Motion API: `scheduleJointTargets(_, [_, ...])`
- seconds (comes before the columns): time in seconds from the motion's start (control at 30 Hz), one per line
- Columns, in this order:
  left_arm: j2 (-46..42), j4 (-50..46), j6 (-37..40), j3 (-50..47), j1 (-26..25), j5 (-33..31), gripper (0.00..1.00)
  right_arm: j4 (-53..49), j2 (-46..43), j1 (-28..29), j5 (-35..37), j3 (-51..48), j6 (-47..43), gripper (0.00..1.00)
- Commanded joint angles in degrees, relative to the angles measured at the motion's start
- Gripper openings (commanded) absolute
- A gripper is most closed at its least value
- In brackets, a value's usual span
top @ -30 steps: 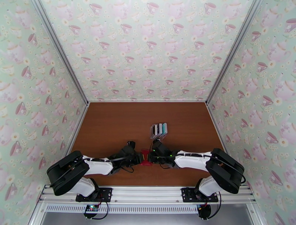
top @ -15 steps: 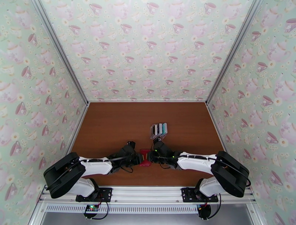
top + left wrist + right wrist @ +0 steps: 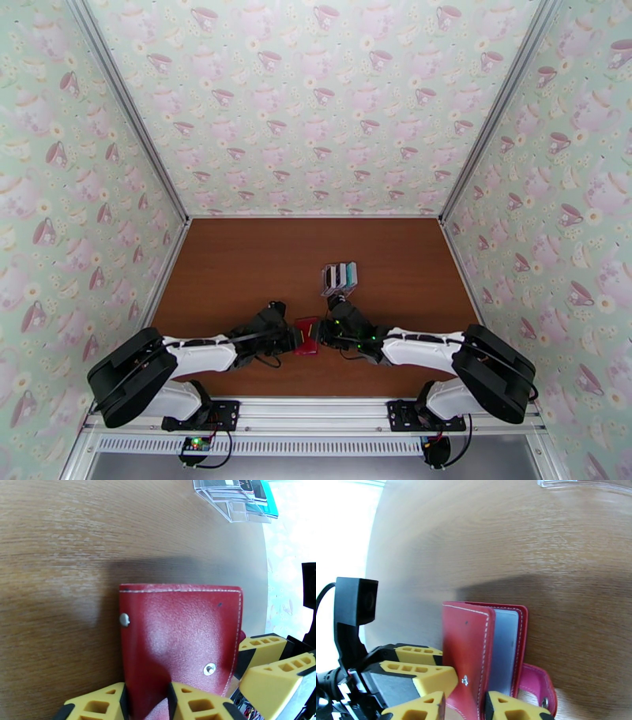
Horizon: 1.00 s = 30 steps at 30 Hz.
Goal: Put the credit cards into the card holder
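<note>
The red card holder (image 3: pixel 306 335) is held up on edge just nearer than the clear plastic rack (image 3: pixel 325 279). It is clamped between the narrow jaws of the left gripper (image 3: pixel 146 705) and the right gripper (image 3: pixel 464 707). The credit cards (image 3: pixel 341 274) are stood in the rack.

Logged: red card holder (image 3: pixel 468 645), ajar, grey-blue lining showing, pink tab (image 3: pixel 537 683) at its right. My right claw (image 3: pixel 464 708) grips its front flap; left claw (image 3: pixel 419 662) at its left; worktop (image 3: pixel 521 547) behind it.
</note>
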Motion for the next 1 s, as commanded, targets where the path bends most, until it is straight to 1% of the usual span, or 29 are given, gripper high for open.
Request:
scheduleJointTargets(0.0, [1.15,-4.33,1.61,-1.90,1.20,-1.59,0.32,4.85,1.32,-0.11,-3.07,-0.95,2.00,0.34])
scheduleJointTargets(0.13, [0.58,-3.37,1.86,-2.20,2.03,-0.82,0.34,5.64,2.42,-0.12,-3.57,-0.95,2.05,0.34])
scheduleJointTargets(0.37, [-1.93,-4.82,3.64,-1.57,4.25,0.82,0.35,2.74,1.30,-0.11,-2.52,-0.18,0.66,0.34])
scheduleJointTargets(0.43, [-3.13,-5.74,4.32,-1.15,4.85,1.14,0.38,2.34,1.13,-0.14,-2.56,0.18,0.39,0.34])
scheduleJointTargets(0.5, [-4.38,-6.73,4.98,-0.59,5.47,1.32,0.43,2.33,1.33,-0.11,-2.90,0.67,0.06,0.34])
scheduleJointTargets(0.57, [-5.02,-8.00,5.62,0.29,5.83,1.65,0.45,2.42,1.85,-0.11,-3.27,1.23,-0.07,0.34])
scheduleJointTargets(0.73, [-7.14,-11.17,6.73,1.21,6.23,1.27,0.45,3.43,3.11,-0.11,-4.06,2.12,0.02,0.34])
scheduleJointTargets(0.97, [-12.77,-16.56,8.84,0.91,6.91,0.13,0.46,3.47,3.68,0.19,-5.43,4.59,-0.25,0.34])
